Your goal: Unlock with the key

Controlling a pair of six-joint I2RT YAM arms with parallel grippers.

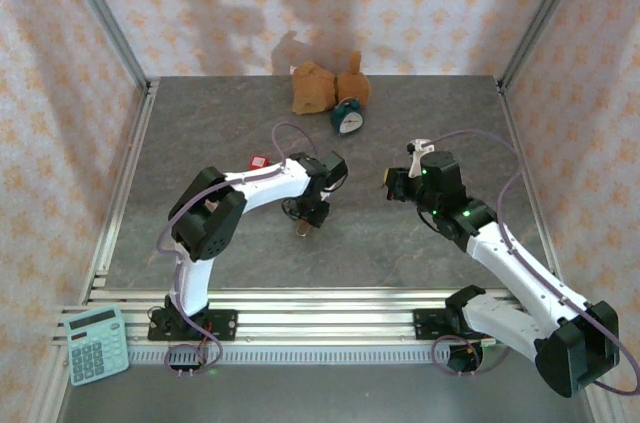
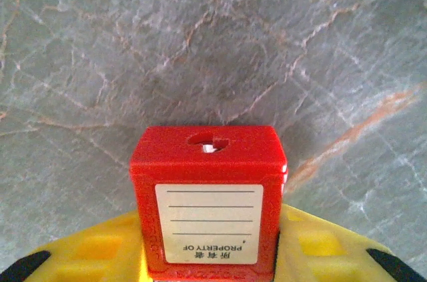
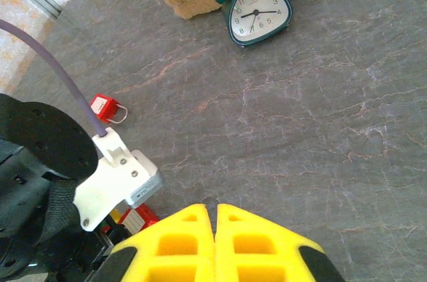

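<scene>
A red padlock (image 2: pixel 208 202) with a white "PROPERTY OF" label stands between the yellow fingers (image 2: pixel 313 242) of my left gripper (image 2: pixel 210 229), which is closing on its sides. Its keyhole (image 2: pixel 208 141) is in view of the wrist camera. From above, the left gripper (image 1: pixel 307 215) points down at the table's middle. My right gripper (image 1: pixel 390 186) hovers to its right, aimed toward it. Its yellow fingers (image 3: pixel 180 242) are shut with nothing showing between them, and that padlock (image 3: pixel 137 217) peeks out beside them. The key is hidden.
A second red padlock (image 1: pixel 259 160) (image 3: pixel 103 105) lies on the table behind the left arm. A brown plush toy (image 1: pixel 325 85) and a teal alarm clock (image 1: pixel 348 118) (image 3: pixel 257 12) sit at the back. A calculator (image 1: pixel 96 343) rests at the near left.
</scene>
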